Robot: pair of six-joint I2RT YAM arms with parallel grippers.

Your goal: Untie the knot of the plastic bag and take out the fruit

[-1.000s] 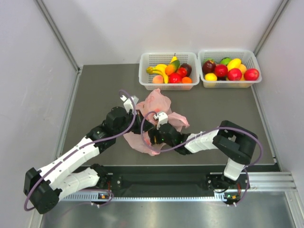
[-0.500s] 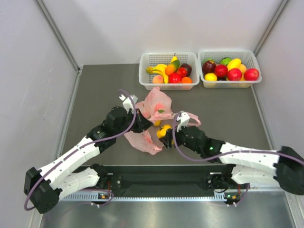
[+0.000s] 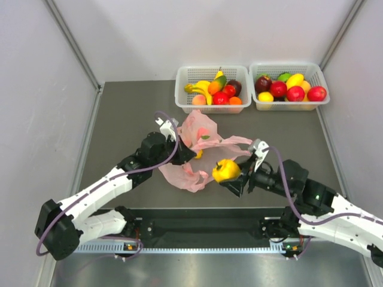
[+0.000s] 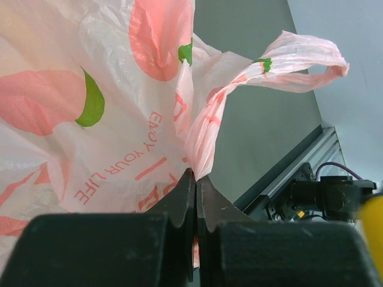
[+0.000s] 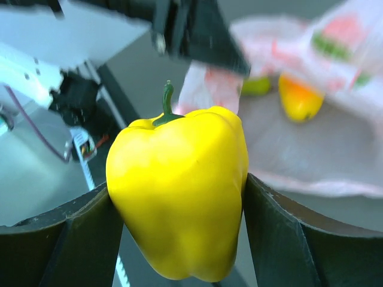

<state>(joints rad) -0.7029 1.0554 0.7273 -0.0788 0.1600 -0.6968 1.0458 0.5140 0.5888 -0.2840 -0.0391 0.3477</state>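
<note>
Left gripper [image 4: 195, 182]: clenched on a fold of the plastic bag [image 4: 90, 107]. I see the film pinched flat between both fingers.
Right gripper [image 5: 178, 188]: grasping one yellow pepper [image 5: 182, 149], green stem up, held clear of the bench [image 3: 119, 113].
Bags: one, pink and translucent. It is crumpled on the bench between my two grippers, caught in the left one and just beside the right one.
Handle loops: one [image 4: 302, 60] shows beyond the left gripper, hanging open and loose. I cannot tell from here whether it is tied to the other.
Fruit at the bag: two beyond the right gripper, one orange-yellow fruit [image 5: 299, 98] and one green fruit [image 5: 257, 86]. Both are blurred and seem to lie on the bag film.
Baskets: two, white, side by side, well beyond both grippers. Both the left basket [image 3: 212, 110] and the right basket [image 3: 290, 108] are heaped with mixed fruit too crowded for me to count.
In the way: the pepper fills most of my right wrist view and hides the bench below that gripper. Bag film covers most of my left wrist view.
</note>
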